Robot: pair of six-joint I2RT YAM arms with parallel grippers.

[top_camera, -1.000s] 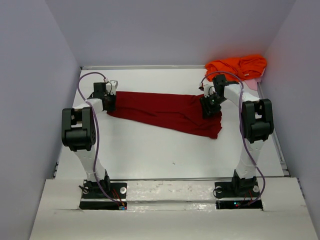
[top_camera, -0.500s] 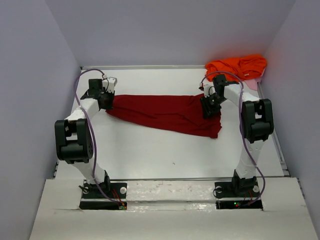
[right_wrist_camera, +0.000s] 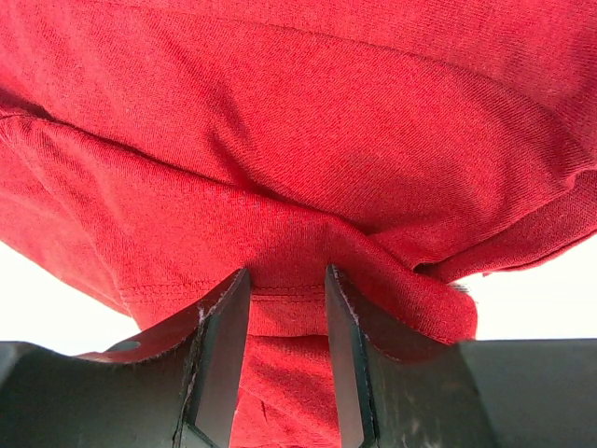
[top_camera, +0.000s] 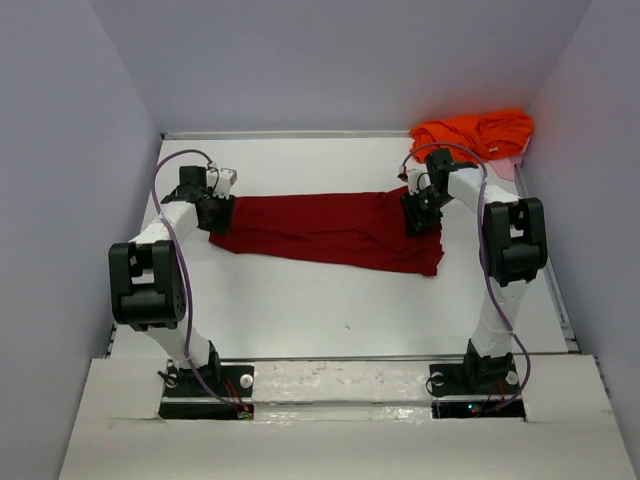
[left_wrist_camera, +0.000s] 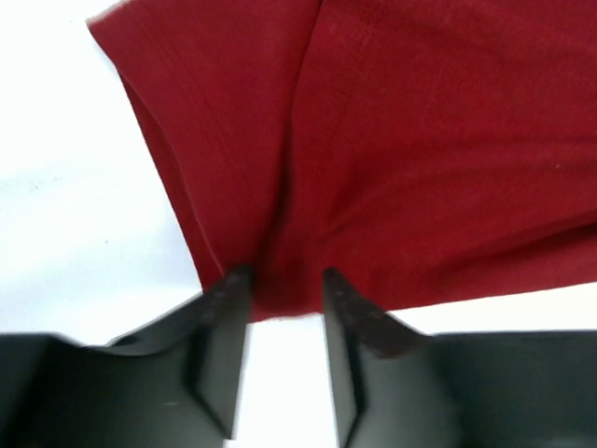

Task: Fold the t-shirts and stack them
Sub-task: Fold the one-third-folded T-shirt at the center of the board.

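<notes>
The crimson t-shirt [top_camera: 330, 230] lay stretched out in a long band across the middle of the white table [top_camera: 300, 300], running from one arm to the other. Its right end sagged a little toward the near edge.

The left claw [top_camera: 215, 212] sat at the shirt's left end, low over the tabletop. Seen from its own wrist, the left claw [left_wrist_camera: 284, 275] stood parted, with bare white table showing in the gap between its dark fingers [left_wrist_camera: 224, 308]. The shirt's edge lay across that gap at the very tips, with creases running in toward the left finger. The cloth lay slack on the table, so I took this claw for open, touching the hem but not pinching it.

The right claw [top_camera: 420, 212] sat on the shirt's right end, pointing down into the cloth. From its wrist view, the right claw [right_wrist_camera: 287, 275] had a thick, bunched fold filling the whole gap between its fingers [right_wrist_camera: 219, 345]. A stitched hem line ran straight across from one inner face to the other, and another fold humped over the right finger. It looked open over that wad, its jaws parted fairly wide above the loose cloth.

The orange t-shirt [top_camera: 475, 132] lay crumpled in the far right corner of the table, just beyond the right arm and apart from the crimson one.
</notes>
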